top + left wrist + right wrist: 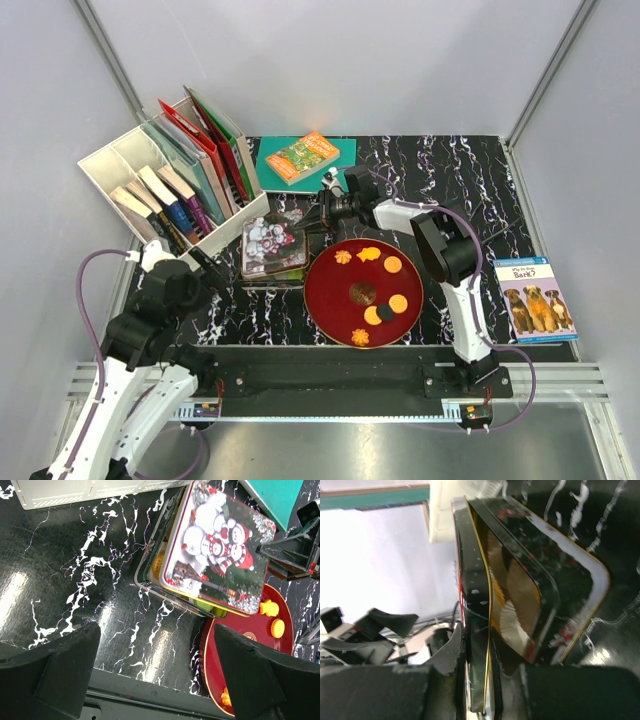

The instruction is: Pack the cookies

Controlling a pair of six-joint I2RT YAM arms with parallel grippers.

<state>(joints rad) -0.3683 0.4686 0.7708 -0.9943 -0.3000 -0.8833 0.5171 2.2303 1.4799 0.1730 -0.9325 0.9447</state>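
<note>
Right hand (pixel 482 670) clamps the snowman lid (pixel 215 550) edge, the lid hiding most of the tin (pixel 149 567) beneath.

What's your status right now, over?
Left gripper open, hovering. Right gripper shut on snowman-printed tin lid, one edge lifted. Small orange and brown cookies on round red plate. Lid partly covers tin.

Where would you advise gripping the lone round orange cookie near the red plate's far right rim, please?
I'd pinch the round orange cookie across its rim, coming straight down: it lies flat on the red plate, clear of the others, so only its thin edge offers the jaws opposing sides.
</note>
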